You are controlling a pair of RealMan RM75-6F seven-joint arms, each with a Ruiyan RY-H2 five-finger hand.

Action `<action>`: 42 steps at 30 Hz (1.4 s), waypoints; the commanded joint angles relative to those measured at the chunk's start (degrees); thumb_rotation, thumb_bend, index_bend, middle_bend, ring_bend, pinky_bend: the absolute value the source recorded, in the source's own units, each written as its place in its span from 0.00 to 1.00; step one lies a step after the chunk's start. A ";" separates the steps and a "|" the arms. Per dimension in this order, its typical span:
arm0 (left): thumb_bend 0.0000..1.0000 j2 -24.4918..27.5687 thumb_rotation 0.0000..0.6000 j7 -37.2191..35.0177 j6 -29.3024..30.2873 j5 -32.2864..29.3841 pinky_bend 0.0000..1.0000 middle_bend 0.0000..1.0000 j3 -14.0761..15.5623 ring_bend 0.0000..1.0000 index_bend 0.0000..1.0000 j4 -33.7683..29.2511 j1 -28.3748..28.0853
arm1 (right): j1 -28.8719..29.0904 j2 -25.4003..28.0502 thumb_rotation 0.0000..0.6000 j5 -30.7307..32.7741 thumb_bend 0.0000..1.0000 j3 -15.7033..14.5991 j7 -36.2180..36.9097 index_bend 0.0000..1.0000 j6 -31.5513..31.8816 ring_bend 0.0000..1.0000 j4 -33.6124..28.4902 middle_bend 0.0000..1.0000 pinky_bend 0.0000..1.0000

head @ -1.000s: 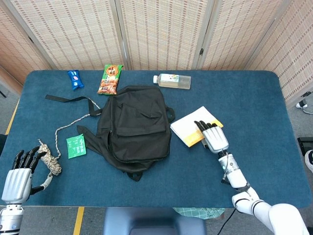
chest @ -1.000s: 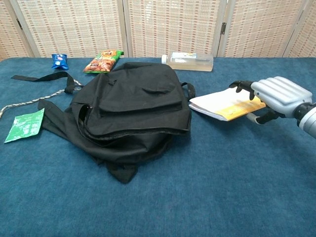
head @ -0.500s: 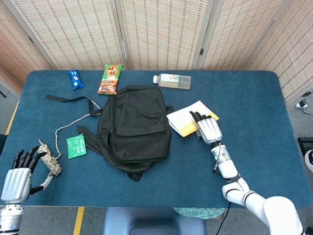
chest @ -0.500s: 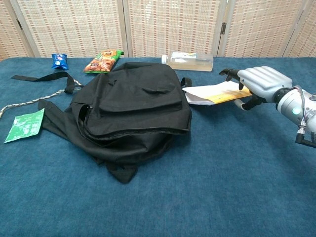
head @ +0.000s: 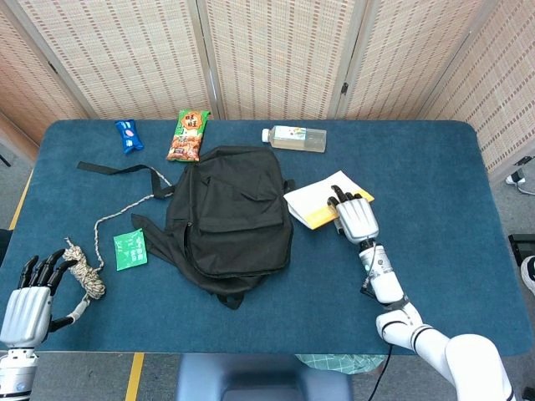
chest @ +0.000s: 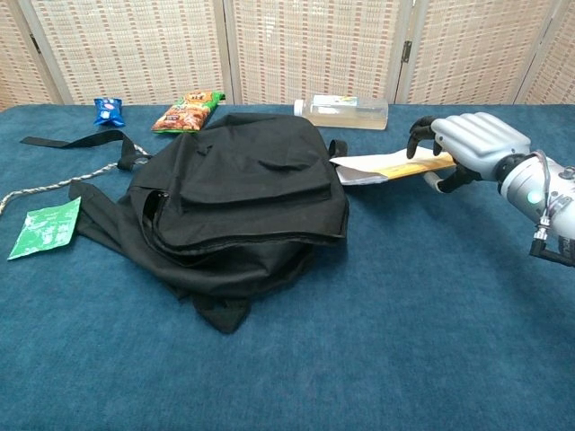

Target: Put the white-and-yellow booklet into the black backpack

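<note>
White-and-yellow booklet (head: 319,200), long axis toward backpack (head: 230,217)

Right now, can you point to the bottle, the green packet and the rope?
bottle (head: 297,139), head view, middle of its clear body.
green packet (head: 130,249), head view, centre of its flat face.
rope (head: 87,278), head view, the coiled bundle.

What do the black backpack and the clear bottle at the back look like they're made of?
The black backpack looks like soft matte woven fabric: it slumps and creases. The clear bottle seems glossy thin plastic, see-through with a white cap and printed label.
</note>
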 commanded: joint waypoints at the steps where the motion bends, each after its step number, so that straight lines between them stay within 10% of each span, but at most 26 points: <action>1: 0.26 0.03 1.00 0.01 -0.04 -0.03 0.04 0.13 0.01 0.16 0.25 -0.05 0.00 | 0.14 -0.50 1.00 -0.04 0.47 0.02 0.73 0.43 0.56 0.36 0.60 0.23 0.42; 29: 0.26 0.13 1.00 -1.12 -0.19 0.02 0.04 0.13 -0.19 0.16 0.23 0.42 -0.24 | -0.47 -1.06 1.00 -1.63 0.35 -1.66 6.15 0.62 4.13 0.45 3.19 0.40 0.44; 42: 0.26 0.41 1.00 -1.50 -4.30 1.85 0.05 0.15 -1.51 0.19 0.23 2.09 -4.50 | -6.64 7.41 1.00 -8.72 0.53 -6.30 7.92 0.62 18.49 0.53 -5.50 0.43 0.52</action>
